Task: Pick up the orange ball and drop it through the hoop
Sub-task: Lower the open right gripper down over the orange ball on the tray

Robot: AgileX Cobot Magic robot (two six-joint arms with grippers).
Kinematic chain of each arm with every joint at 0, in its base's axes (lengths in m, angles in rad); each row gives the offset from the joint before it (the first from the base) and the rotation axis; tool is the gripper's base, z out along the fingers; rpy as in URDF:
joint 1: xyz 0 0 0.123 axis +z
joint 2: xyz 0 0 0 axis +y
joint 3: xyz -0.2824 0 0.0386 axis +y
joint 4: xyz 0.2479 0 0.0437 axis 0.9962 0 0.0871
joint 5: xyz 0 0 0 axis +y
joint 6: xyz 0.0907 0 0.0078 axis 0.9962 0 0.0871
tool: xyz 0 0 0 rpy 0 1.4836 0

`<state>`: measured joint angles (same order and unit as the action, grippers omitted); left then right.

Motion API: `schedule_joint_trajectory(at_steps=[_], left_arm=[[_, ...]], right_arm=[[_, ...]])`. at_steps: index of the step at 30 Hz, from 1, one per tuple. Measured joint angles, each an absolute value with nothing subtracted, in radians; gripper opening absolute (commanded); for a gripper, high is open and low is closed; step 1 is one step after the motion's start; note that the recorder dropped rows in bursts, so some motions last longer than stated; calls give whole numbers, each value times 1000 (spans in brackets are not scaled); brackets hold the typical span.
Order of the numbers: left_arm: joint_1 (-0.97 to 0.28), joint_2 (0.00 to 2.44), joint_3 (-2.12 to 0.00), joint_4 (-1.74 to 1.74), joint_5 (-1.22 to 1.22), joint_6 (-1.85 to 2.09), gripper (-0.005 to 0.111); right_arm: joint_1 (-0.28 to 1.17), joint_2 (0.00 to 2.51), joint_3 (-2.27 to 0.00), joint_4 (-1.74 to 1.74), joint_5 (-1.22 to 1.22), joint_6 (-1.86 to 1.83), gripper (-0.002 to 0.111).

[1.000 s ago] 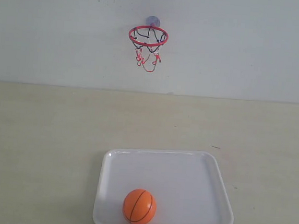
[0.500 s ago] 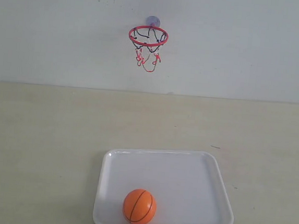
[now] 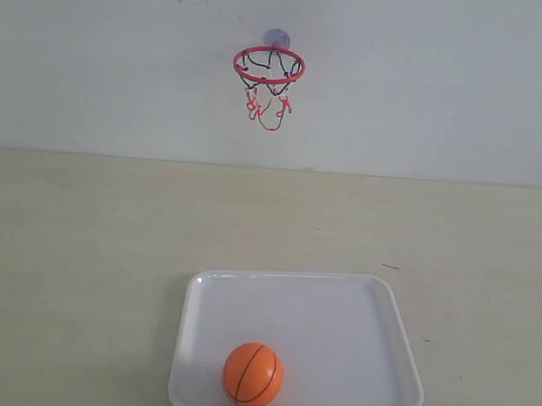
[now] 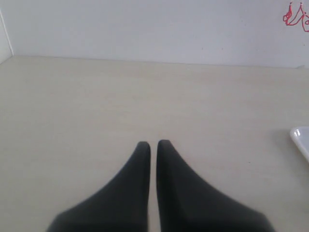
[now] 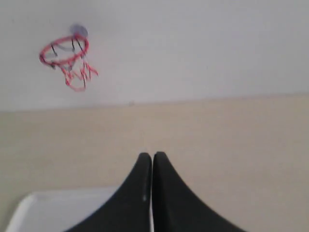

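Hoop (image 3: 269,66) juts from wall (image 3: 433,84), ring level, net hanging down; orange ball (image 3: 253,375) sits on white tray (image 3: 336,323). We see left gripper (image 4: 153,143) and right gripper (image 5: 152,155) pressed together.

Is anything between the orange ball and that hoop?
No. In the exterior view, only bare white tray, tabletop and wall separate the orange ball from the hoop.

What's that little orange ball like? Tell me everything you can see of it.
The orange ball is a small toy basketball, bright orange with thin black seam lines and a smooth, shiny skin. It rests on the white tray, close to the edge nearest the camera and left of the middle. Only the tray touches it.
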<state>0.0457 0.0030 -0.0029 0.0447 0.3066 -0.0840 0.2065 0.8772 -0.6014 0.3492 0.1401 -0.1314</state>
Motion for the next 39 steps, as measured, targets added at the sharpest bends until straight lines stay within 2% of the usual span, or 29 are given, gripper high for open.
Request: schedule_joint_trajectory(at_steps=[2, 6, 11, 14, 18, 19, 30, 39], left_arm=[[46, 3, -3, 45, 307, -84, 4], [46, 3, -3, 45, 307, -84, 4], [46, 3, -3, 45, 307, -84, 4], [46, 3, -3, 45, 307, -84, 4], [46, 3, -3, 45, 307, -84, 4], [46, 3, -3, 45, 307, -84, 4], [46, 3, -3, 45, 307, -84, 4], [46, 3, -3, 45, 307, -84, 4]], right_arm=[[252, 1040, -650, 359, 226, -165, 0], [393, 1367, -903, 367, 528, -454, 0], [466, 1567, -1092, 370, 742, -543, 3], [508, 1629, -1164, 370, 785, -554, 20], [562, 1652, -1211, 370, 801, -542, 60], [576, 1652, -1214, 370, 803, -537, 66], [699, 1709, -1214, 339, 802, -431, 66], [709, 1815, -1214, 227, 768, -242, 66]])
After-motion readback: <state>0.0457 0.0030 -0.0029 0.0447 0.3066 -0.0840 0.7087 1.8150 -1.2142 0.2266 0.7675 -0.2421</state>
